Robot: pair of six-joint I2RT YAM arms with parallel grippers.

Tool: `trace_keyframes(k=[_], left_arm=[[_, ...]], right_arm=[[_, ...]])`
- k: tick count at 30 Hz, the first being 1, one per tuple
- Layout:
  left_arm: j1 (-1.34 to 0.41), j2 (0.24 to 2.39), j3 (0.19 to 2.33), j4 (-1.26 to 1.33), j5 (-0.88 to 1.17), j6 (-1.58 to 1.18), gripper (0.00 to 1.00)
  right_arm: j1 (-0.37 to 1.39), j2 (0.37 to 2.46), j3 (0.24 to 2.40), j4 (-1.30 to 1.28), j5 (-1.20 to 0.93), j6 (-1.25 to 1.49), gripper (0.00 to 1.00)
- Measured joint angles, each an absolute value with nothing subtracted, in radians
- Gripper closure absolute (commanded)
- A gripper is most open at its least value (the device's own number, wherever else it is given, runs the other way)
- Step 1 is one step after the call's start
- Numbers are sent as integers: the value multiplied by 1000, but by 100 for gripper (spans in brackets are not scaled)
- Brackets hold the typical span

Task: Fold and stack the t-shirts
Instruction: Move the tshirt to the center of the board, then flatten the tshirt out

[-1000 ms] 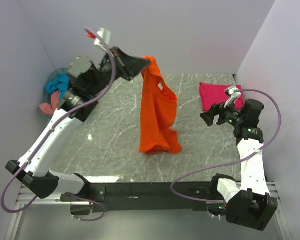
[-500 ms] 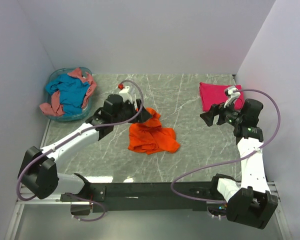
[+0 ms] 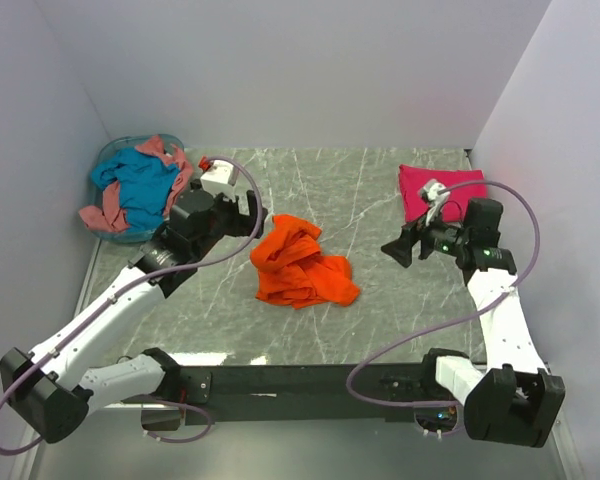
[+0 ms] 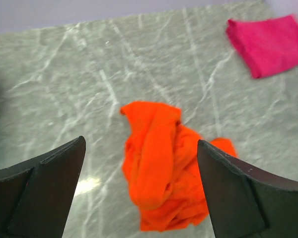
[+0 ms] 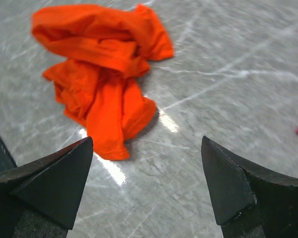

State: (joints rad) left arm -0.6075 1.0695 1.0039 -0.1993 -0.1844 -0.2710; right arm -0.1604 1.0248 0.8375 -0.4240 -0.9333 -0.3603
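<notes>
A bright orange t-shirt [image 3: 298, 265] lies crumpled in a heap at the middle of the table, also seen in the left wrist view [image 4: 161, 158] and the right wrist view [image 5: 102, 64]. My left gripper [image 3: 253, 215] is open just left of the heap with nothing in it; its jaws [image 4: 140, 143] frame the heap from above. To the right of the heap my right gripper [image 3: 401, 246] is open and empty over bare table [image 5: 146, 139]. A folded magenta t-shirt [image 3: 435, 190] lies at the back right. Teal [image 3: 140, 180] and salmon [image 3: 100, 215] t-shirts fill the basket.
A pale blue round basket [image 3: 130, 237] stands at the back left corner. White walls close in the table on the left, back and right. The black arm-base rail [image 3: 280, 380] runs along the near edge.
The orange t-shirt hung from my raised left gripper a second ago; the arm lowered, the jaws opened and the shirt now lies in a heap. My right gripper moved left toward it.
</notes>
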Motion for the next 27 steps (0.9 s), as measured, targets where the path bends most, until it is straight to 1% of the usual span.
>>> trace_keyframes(k=[5, 6, 7, 8, 11, 13, 15, 20, 22, 27], left_arm=[[-607, 996, 937, -240, -238, -194, 1], [-607, 972, 910, -245, -244, -181, 2], [-607, 949, 882, -253, -248, -171, 6], [-607, 919, 847, -251, -249, -152, 7], [-608, 842, 750, -238, -238, -94, 6], [-609, 783, 686, -224, -231, -51, 5], [-609, 718, 629, -197, -225, -6, 1], [-609, 577, 540, -127, -221, 65, 1], [-609, 562, 538, -104, -221, 72, 0], [-609, 571, 538, -79, -222, 91, 0]], right_arm=[[-19, 1025, 828, -464, -964, -559, 5], [25, 1026, 825, -476, -962, -620, 5], [65, 1029, 824, -492, -957, -673, 5], [107, 1033, 824, -503, -952, -736, 4], [183, 1075, 830, -514, -925, -888, 4], [212, 1144, 861, -530, -899, -967, 4], [247, 1231, 911, -533, -856, -1028, 4], [376, 1406, 973, -455, -739, -1087, 4], [416, 1439, 973, -424, -699, -1087, 5], [506, 1516, 980, -321, -584, -1067, 9]])
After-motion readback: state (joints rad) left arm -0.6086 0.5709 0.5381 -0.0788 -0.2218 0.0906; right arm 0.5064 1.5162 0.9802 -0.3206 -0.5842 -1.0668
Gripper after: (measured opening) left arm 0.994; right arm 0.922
